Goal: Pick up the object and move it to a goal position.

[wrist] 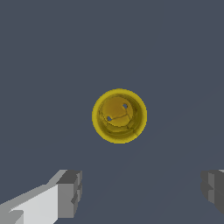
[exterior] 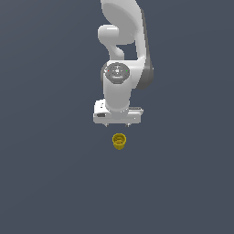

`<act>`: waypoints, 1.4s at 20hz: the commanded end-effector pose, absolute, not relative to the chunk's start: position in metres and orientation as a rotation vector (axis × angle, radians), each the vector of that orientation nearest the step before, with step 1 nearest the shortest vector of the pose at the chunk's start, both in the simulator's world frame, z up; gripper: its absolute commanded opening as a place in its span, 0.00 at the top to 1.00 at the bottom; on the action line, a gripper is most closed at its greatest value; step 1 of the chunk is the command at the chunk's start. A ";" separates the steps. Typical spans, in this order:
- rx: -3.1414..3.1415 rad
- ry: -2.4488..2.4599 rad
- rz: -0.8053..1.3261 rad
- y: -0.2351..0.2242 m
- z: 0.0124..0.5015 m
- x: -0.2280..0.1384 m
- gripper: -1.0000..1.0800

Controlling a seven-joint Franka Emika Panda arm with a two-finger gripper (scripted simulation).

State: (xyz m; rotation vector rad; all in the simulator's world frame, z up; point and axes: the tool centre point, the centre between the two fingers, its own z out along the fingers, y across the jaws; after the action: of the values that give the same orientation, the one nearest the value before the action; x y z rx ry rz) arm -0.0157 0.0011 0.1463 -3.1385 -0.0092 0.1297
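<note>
Your gripper point(exterior: 118, 124) hangs with its grey-padded fingers point(wrist: 70, 192) spread wide, grasping nothing. The cup point(exterior: 119, 141) — small, mustard-yellow, tapered, with a round rimmed mouth — stands upright on the flat slate-grey floor point(exterior: 45, 183), just beneath the smooth white hand and apart from it.

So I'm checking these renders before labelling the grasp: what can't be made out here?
- Cup: outer sides hidden in the wrist view, which looks straight into its mouth.
- Claw: fingers cut off by the wrist view's edge; tiny in the exterior view.
- Arm base: cut off by the exterior view's top edge.
- Goal position: no marker in either view.
</note>
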 end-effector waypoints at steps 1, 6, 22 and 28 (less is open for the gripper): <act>-3.139 -0.009 0.131 0.001 0.146 -0.016 0.04; -3.140 -0.034 0.108 0.003 0.138 -0.009 0.04; -3.138 -0.149 0.005 0.012 0.097 0.017 0.04; -3.138 -0.150 0.005 0.012 0.083 0.017 0.04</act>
State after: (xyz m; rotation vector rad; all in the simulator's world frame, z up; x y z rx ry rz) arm 0.0176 0.0116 0.0888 -3.1381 -0.1493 0.0028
